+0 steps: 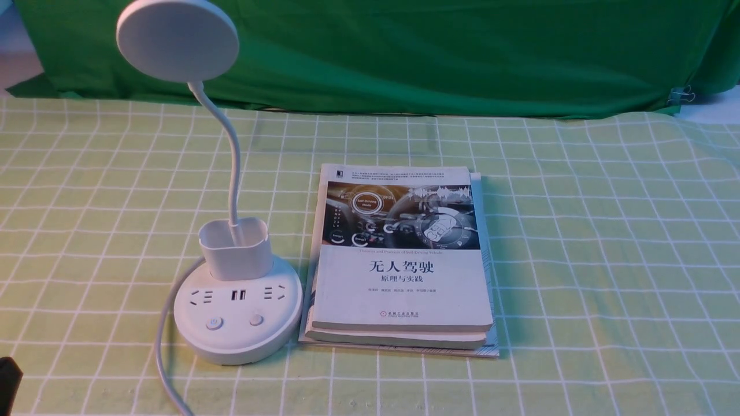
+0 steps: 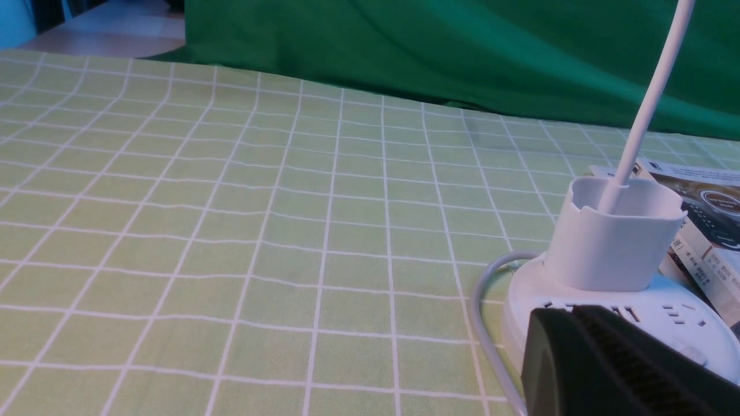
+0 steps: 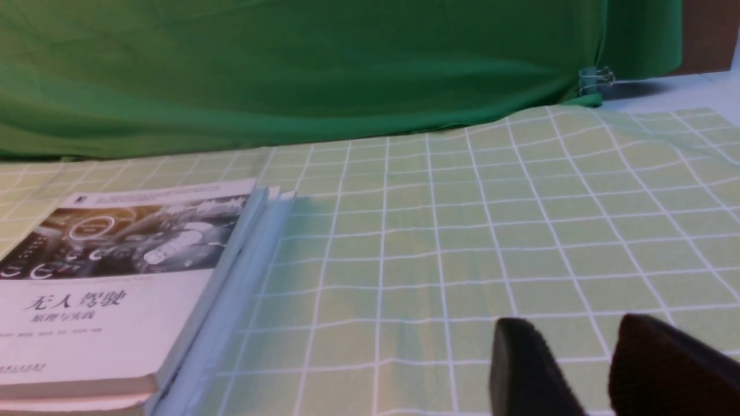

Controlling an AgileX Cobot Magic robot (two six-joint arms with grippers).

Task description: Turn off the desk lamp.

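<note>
The desk lamp (image 1: 237,318) stands left of centre on the checked cloth. It is white, with a round disc head (image 1: 177,39), a thin bent neck, a small cup (image 1: 236,247) and a round base carrying sockets and two buttons (image 1: 214,323). Whether it is lit does not show. My left gripper (image 2: 569,315) is shut and empty, its tip well short of the lamp base (image 2: 665,312), off to the near left. In the front view only a dark piece of the left gripper (image 1: 8,381) shows, at the lower left corner. My right gripper (image 3: 575,335) is open over bare cloth, right of the book.
A stack of books (image 1: 402,260) lies right beside the lamp base. The lamp's grey cord (image 1: 165,352) curves from the base toward the near edge. A green backdrop (image 1: 404,52) hangs along the back, held by a clip (image 1: 682,94).
</note>
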